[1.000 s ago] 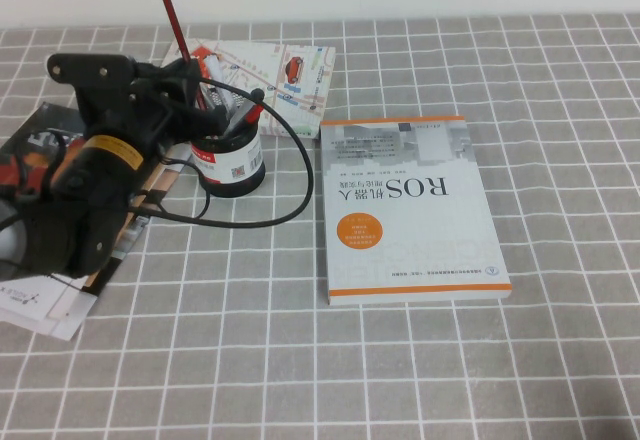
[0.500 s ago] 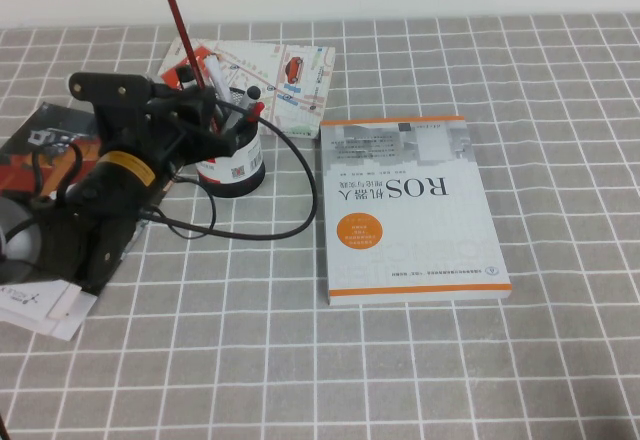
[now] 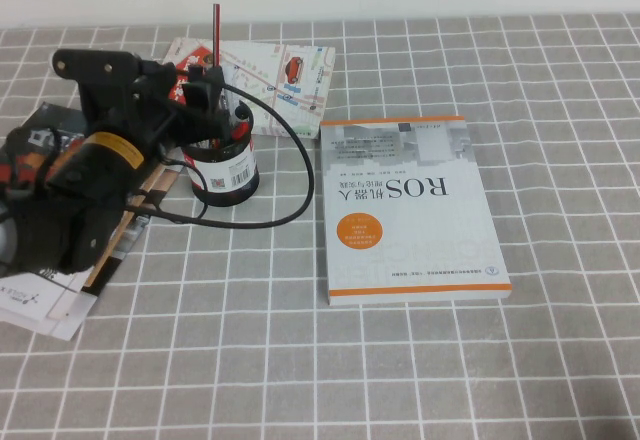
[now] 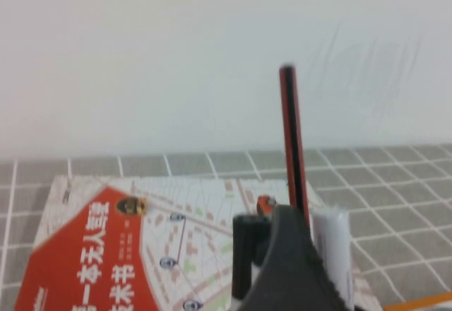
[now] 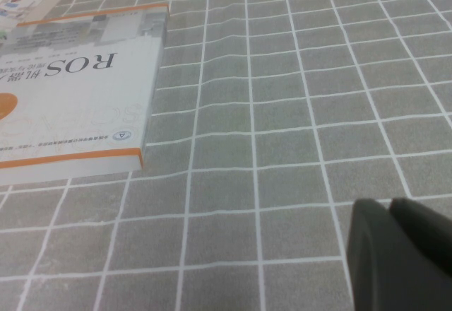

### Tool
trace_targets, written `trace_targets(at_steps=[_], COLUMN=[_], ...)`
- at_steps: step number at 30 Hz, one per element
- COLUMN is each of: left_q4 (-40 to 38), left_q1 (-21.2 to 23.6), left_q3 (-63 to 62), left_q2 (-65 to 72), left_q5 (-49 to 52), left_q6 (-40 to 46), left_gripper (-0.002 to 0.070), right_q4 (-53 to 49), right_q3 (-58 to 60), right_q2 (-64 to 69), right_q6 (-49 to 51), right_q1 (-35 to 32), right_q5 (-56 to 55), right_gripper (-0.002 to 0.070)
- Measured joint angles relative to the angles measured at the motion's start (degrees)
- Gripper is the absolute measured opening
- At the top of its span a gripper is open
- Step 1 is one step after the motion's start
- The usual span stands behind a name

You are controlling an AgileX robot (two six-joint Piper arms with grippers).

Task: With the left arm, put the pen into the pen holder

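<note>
Reaching over pen holder | left gripper clamps upright pen | right gripper state unclear

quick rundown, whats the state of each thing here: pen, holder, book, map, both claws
pen: upright, lower part hidden behind the left claw, over the pen holder.
pen holder: standing upright, markers inside.
left claw: at the pen holder's rim, by the pen.
right claw: low over bare tablecloth, away from the book.
book: closed, lying flat.
map leaflet: flat behind the pen holder.
</note>
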Motion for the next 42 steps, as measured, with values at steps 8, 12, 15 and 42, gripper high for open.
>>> trace_targets(at_steps=[8,12,15,42], left_q4=[0.0,2.3,5.1,7.0], left_q1=[0.0,0.0,0.0,0.0], left_q3=[0.1,1.4,3.3,35.9], left_q2=[-4.0,-10.1,-16.9,-82.1], left_q5=[0.8,3.4,7.5,46.8], left_q6=[0.0,0.0,0.0,-9.2], left_gripper=[0.0349,0.0106,0.0032,0.0000], right_q4=[0.0,0.0,0.0,0.0], right_q3=[0.0,0.0,0.0,0.0], right_q2=[0.0,0.0,0.0,0.0], right_q6=[0.0,0.0,0.0,0.0], right_q1=[0.0,0.0,0.0,0.0], right_q5=[0.0,0.0,0.0,0.0], right_gripper=[-0.0014,-0.0014,-0.0014,-0.0014])
